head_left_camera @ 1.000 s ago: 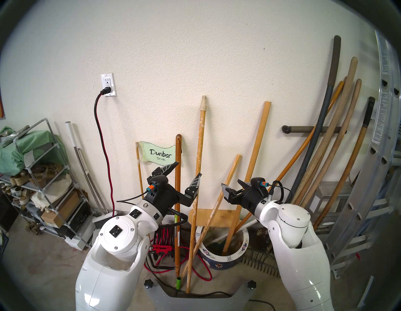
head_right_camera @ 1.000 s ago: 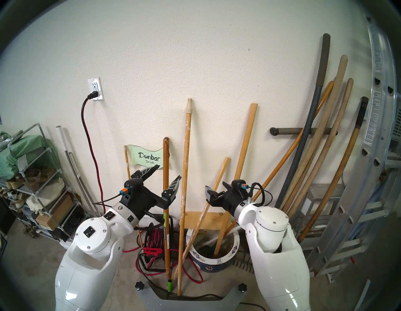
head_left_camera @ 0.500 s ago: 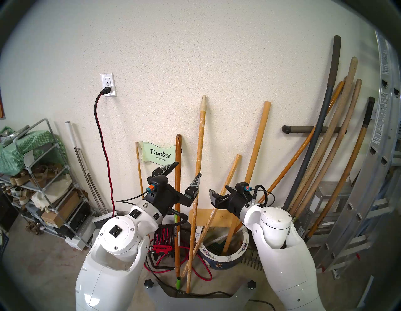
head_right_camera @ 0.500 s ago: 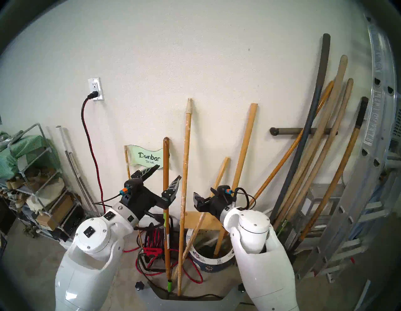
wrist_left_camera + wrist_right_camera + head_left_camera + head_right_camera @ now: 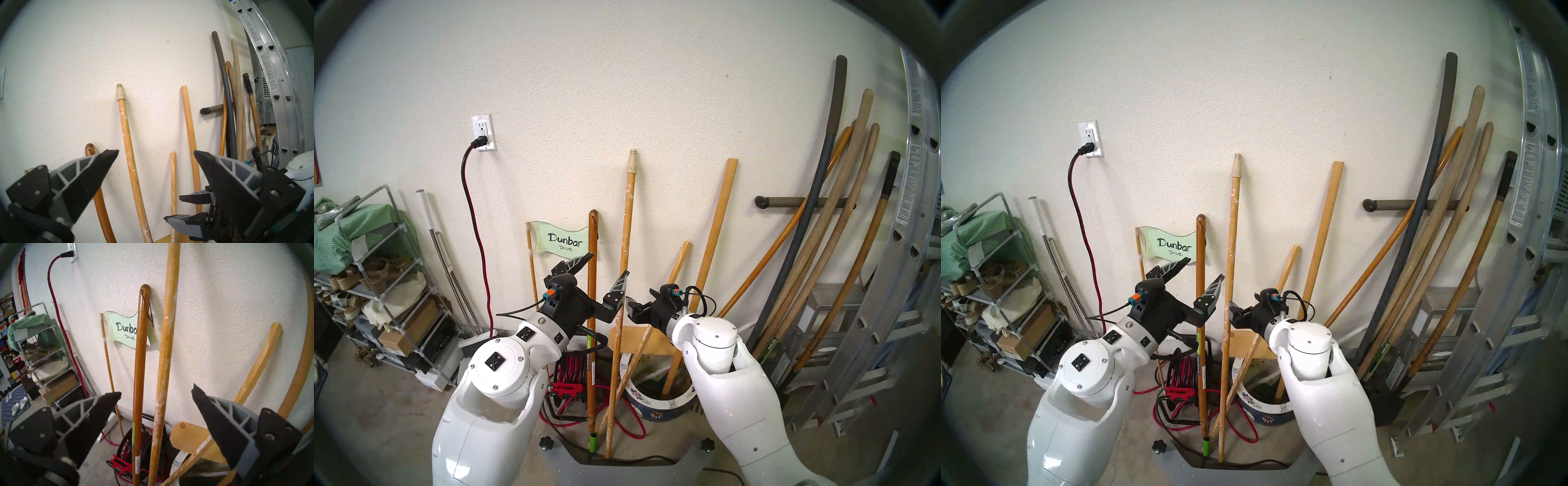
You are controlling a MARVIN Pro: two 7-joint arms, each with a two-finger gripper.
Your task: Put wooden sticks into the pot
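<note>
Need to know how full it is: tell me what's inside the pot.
Inside the pot: the thick yellow dowel stands in it, with a dark green tool head and a white pipe. The right arm covers the pot's right side.

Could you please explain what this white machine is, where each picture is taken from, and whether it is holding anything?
It is a robot with two white arms, each ending in a black gripper. The two wide pictures come from cameras on its head; the two close ones come from a camera on each wrist. The left gripper and right gripper are both open and hold nothing. The paint-flecked wooden pole with a cream threaded tip leans on the wall, its foot on the floor; in the right wrist view it stands between that gripper's fingers. The smooth yellow-tan dowel already stands in the blue flowered ceramic pot.
</note>
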